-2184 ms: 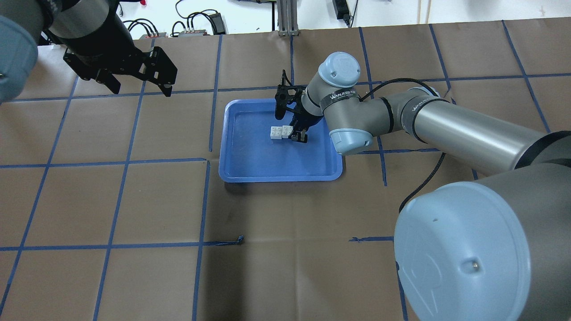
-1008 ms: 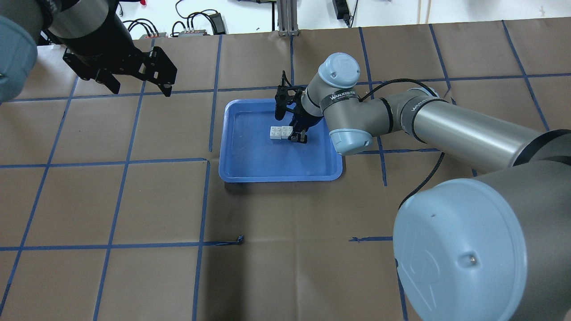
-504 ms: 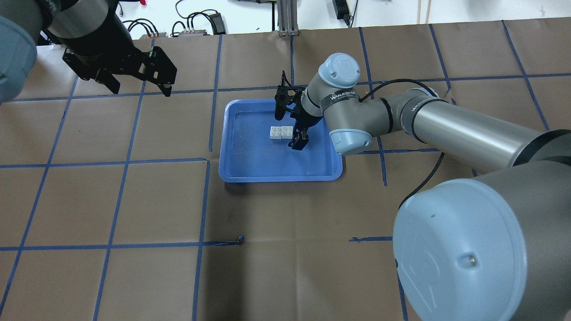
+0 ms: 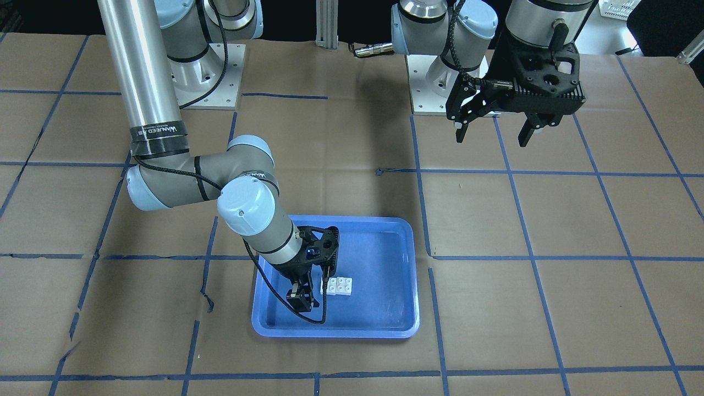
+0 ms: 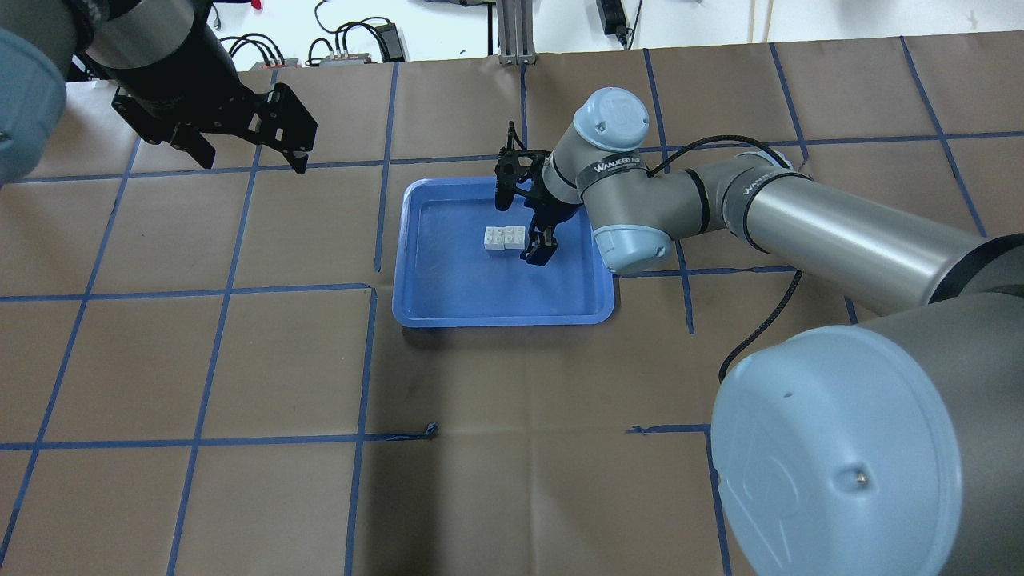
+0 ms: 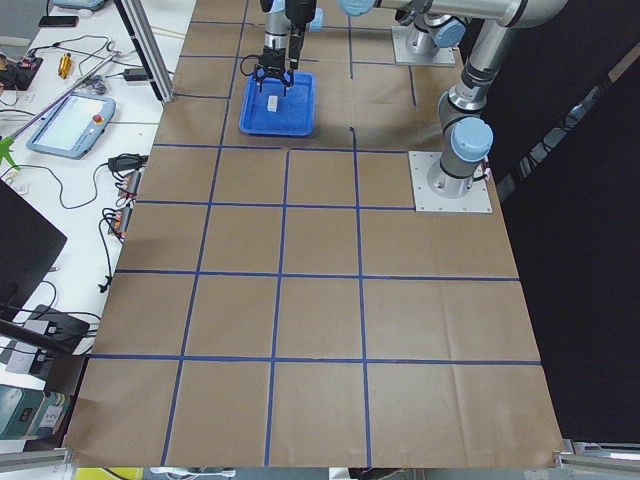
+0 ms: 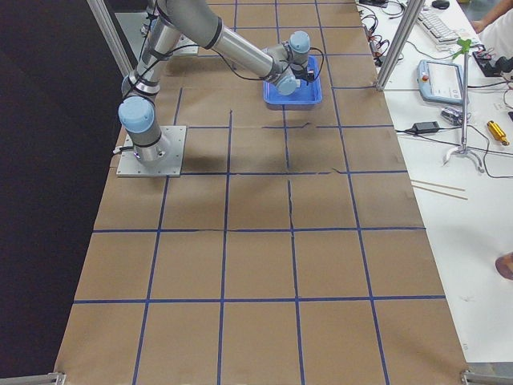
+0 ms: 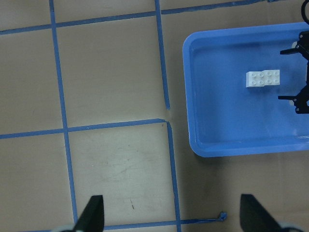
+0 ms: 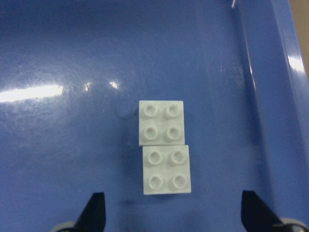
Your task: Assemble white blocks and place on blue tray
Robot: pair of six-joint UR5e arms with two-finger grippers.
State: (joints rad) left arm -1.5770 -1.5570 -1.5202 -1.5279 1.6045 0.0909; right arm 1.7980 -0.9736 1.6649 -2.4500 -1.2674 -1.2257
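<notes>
The white blocks [image 5: 505,238] are two 2x2 studded pieces lying end to end as one bar on the floor of the blue tray [image 5: 480,288]. My right gripper [image 5: 518,230] is open and empty, and its fingers stand on either side of the bar's right end without touching it. In the right wrist view the blocks [image 9: 164,147] lie just ahead of the open gripper [image 9: 174,212]. My left gripper [image 5: 252,156] is open and empty, high over the far left of the table. The left wrist view shows the tray [image 8: 231,121] and the blocks [image 8: 263,79] from afar.
Brown paper with a grid of blue tape lines covers the table [image 5: 240,360]. The tray's raised rim [image 4: 335,333] encloses the blocks [image 4: 340,285] and the right gripper [image 4: 313,286]. Cables and a tablet lie beyond the table's far edge [image 6: 75,110].
My right gripper has opened and let go of the white blocks, then risen a little. The blocks stay put in the tray. The left arm has not moved.
</notes>
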